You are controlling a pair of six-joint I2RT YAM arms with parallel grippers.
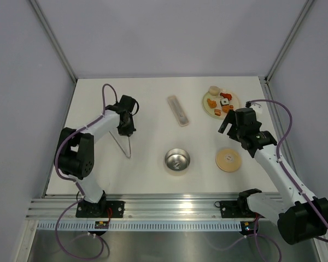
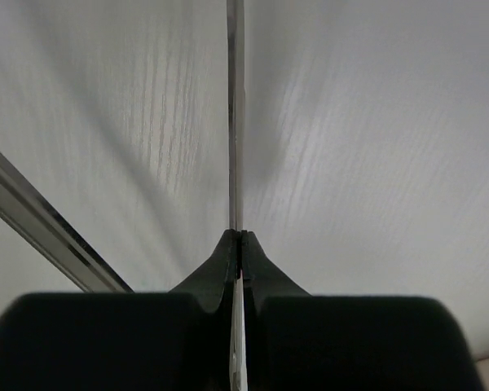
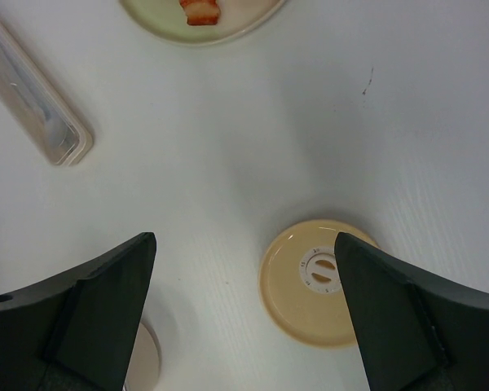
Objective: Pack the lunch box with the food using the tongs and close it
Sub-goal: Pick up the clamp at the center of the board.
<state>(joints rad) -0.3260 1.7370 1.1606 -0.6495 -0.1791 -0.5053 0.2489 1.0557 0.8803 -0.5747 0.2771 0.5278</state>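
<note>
Left claw (image 2: pixel 239 238) clamps the thin silver metal tongs (image 2: pixel 235 122). Right claw (image 3: pixel 244 242) spreads wide, flat round tan lid (image 3: pixel 314 285) just nearer.

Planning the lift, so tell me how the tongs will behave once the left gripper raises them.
Probably light: the tongs are two thin metal strips. Likely slippery and apt to pivot, since the left gripper seems to pinch just one smooth, narrow arm. The other arm splays free to the side, so expect some springy wobble.
</note>
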